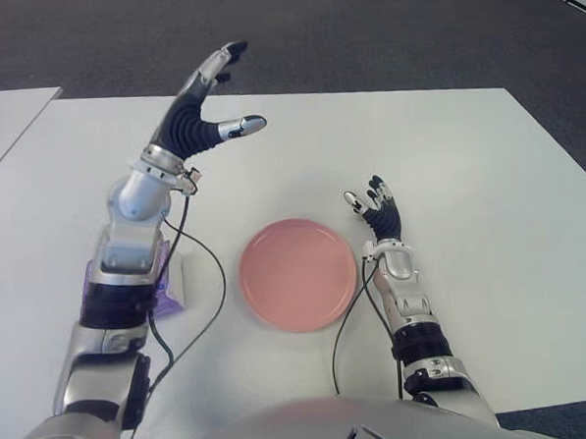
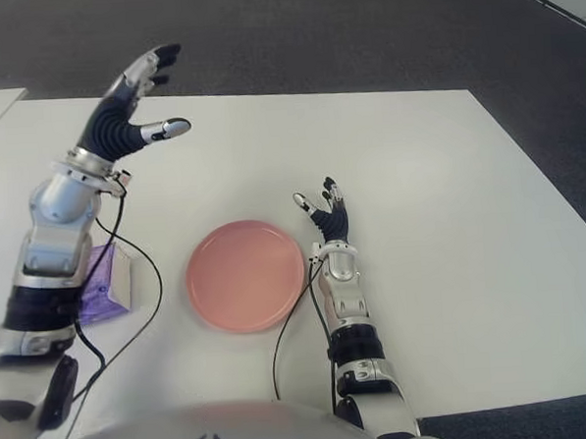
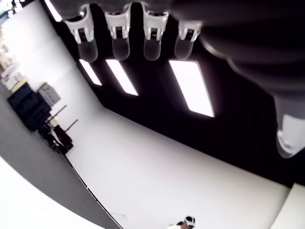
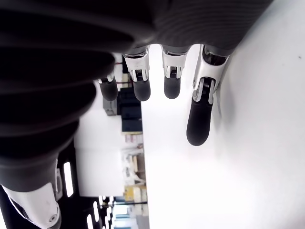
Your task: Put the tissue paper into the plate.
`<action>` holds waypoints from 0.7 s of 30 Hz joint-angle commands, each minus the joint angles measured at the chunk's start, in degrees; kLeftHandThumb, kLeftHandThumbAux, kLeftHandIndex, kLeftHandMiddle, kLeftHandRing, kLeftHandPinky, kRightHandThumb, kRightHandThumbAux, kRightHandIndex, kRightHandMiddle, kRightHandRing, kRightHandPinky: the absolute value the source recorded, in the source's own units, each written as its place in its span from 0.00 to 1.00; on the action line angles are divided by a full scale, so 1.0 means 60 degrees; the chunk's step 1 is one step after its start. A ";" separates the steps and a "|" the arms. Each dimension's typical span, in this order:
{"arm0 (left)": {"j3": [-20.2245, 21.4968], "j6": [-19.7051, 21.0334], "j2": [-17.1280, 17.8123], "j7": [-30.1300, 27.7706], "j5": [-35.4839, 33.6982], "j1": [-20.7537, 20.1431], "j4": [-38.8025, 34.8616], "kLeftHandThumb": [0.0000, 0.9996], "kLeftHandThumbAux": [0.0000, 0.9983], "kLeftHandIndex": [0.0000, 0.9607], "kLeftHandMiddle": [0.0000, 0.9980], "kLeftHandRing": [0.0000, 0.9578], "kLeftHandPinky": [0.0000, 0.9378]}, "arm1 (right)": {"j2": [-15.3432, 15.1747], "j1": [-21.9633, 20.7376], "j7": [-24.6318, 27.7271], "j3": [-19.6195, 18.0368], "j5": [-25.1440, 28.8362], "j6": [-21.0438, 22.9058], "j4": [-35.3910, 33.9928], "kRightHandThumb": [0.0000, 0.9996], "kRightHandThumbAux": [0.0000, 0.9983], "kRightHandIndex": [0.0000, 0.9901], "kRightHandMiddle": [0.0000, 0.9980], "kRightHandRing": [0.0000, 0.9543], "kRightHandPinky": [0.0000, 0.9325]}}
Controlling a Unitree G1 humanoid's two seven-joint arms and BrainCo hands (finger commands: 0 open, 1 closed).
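Note:
A purple tissue pack (image 2: 102, 286) lies on the white table (image 1: 467, 171), left of the pink plate (image 1: 298, 273) and partly hidden by my left forearm. The plate holds nothing. My left hand (image 1: 229, 90) is raised high above the table's far left part, well beyond the pack, fingers (image 3: 128, 38) spread and empty. My right hand (image 1: 374, 203) shows just right of the plate, low over the table, with its fingers (image 4: 171, 81) straight and nothing in them.
A black cable (image 1: 216, 287) loops over the table between the tissue pack and the plate; another (image 1: 340, 335) runs from the right wrist. A second white table (image 1: 8, 121) stands at the left across a narrow gap. Dark carpet (image 1: 362, 29) lies beyond the far edge.

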 commanded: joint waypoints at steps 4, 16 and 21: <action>-0.0034 -0.0225 0.0561 -0.0818 -0.0301 -0.0405 0.0081 0.00 0.47 0.00 0.00 0.00 0.00 | 0.0031 0.0515 0.0196 -0.0004 0.0060 0.0263 0.0716 0.17 0.74 0.00 0.00 0.00 0.01; -0.0026 -0.0624 0.3383 -0.2652 0.1172 0.0413 -0.1244 0.08 0.43 0.00 0.00 0.00 0.00 | -0.0199 0.0429 0.0795 -0.0091 0.0113 -0.1482 0.2056 0.13 0.76 0.00 0.00 0.00 0.00; 0.0220 -0.1050 0.5038 -0.3384 0.2462 0.1168 -0.1857 0.09 0.33 0.00 0.00 0.00 0.00 | -0.0281 0.0242 0.0884 -0.0187 0.0140 -0.2025 0.2818 0.12 0.74 0.00 0.00 0.00 0.00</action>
